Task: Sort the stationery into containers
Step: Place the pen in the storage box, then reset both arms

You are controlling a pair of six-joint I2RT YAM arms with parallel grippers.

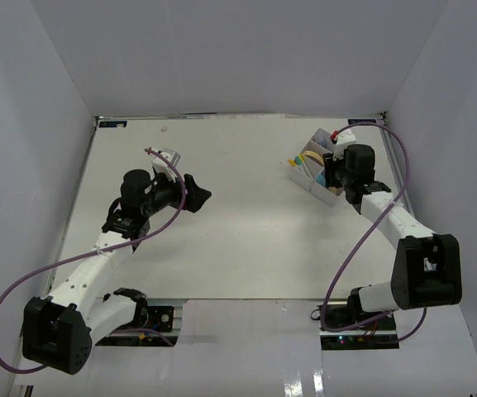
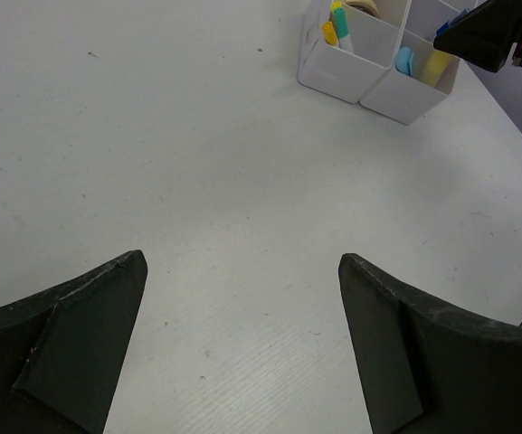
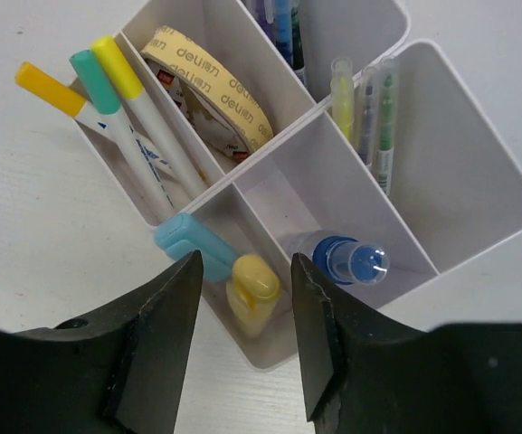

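Right end effector (image 3: 245,264): poised over the near corner of the white tray (image 3: 478,208); jaws parted, with a gap showing on either side of the yellow block (image 3: 253,287) that sits between the fingertips; judged released, nothing gripped.

Yellow block: directly beneath the fingertips, standing inside the nearest compartment and leaning toward its outer wall; blue block (image 3: 193,242) touching it, just inside one finger.

Other contents, taken from the same end effector: blue-capped bottle (image 3: 351,260) in the compartment beside the other finger; markers (image 3: 120,108) and tape roll (image 3: 211,86) in separate neighbouring compartments ahead and to one side; thin pens (image 3: 369,108) ahead on the bottle's side.

Left end effector (image 2: 241,260): spread wide, nothing between its fingers, bare worktop (image 2: 197,181) beneath; the tray lies well ahead of it.

Step in hand, as judged: depositing the yellow block and clearing the tray.

Recommendations: widen the jaws further before any lift, since the margins beside the block are slim; withdraw straight upward along the fingers' own axis, not sideways, as the partition and the blue block stand close to the finger faces; confirm the block rests on the compartment floor and is not propped on the rim.

Risk: a finger catching the blue block or the tray wall could tip the light tray and spill the contents.
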